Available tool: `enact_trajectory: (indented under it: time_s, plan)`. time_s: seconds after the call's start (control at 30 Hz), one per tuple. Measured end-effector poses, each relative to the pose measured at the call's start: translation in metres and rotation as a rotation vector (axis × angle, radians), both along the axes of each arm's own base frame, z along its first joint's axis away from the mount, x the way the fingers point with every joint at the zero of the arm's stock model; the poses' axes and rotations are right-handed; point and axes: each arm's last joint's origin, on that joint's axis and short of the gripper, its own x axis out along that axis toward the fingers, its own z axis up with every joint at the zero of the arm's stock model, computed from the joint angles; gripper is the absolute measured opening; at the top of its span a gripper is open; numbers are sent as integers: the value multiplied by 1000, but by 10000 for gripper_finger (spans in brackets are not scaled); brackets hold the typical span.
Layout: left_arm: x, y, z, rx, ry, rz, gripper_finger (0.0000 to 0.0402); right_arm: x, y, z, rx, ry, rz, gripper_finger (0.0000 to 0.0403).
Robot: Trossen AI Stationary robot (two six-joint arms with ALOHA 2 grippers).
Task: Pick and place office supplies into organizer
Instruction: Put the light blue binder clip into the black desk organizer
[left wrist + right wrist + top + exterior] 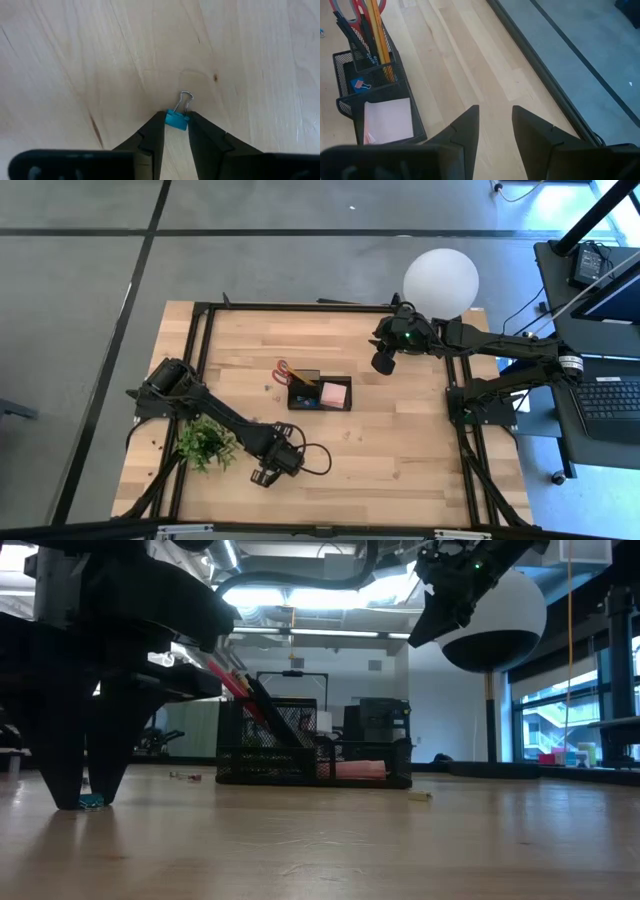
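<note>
The left pincer (176, 131) pinched a blue binder clip (177, 119) on the bench (400, 450), at seven o'clock from the organizer (320, 395). The right pincer (495, 125) hung narrowly parted, empty.

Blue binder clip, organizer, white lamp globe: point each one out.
blue binder clip (177, 120), left wrist view, on its blue body.
organizer (417, 125), right wrist view, on its mesh side wall beside the pink pad.
white lamp globe (441, 280), high view, on the top of the sphere.
</note>
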Motion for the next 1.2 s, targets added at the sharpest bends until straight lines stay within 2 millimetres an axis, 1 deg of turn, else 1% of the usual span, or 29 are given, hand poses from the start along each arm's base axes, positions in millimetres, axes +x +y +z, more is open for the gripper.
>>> enact_trajectory:
  time_s: [0.23, 0.43, 0.63, 0.8, 1.03, 1.2]
  plan:
    - [0, 0, 0, 4, -4, 1, 77, 0, 0, 0, 0, 0, 0, 122]
    - [0, 0, 0, 5, -8, 6, 67, 0, 0, 0, 0, 0, 0, 122]
    - [1, 0, 1, 5, -13, 6, 65, 0, 0, 0, 0, 0, 0, 122]
    - [2, 3, 6, 1, -28, 17, 64, 0, 0, 0, 0, 0, 0, 122]
    - [8, 27, 30, 70, -140, 130, 64, 0, 0, 0, 0, 0, 0, 122]
    - [16, 53, 42, 163, -233, 252, 64, 0, 0, 0, 0, -1, 0, 122]
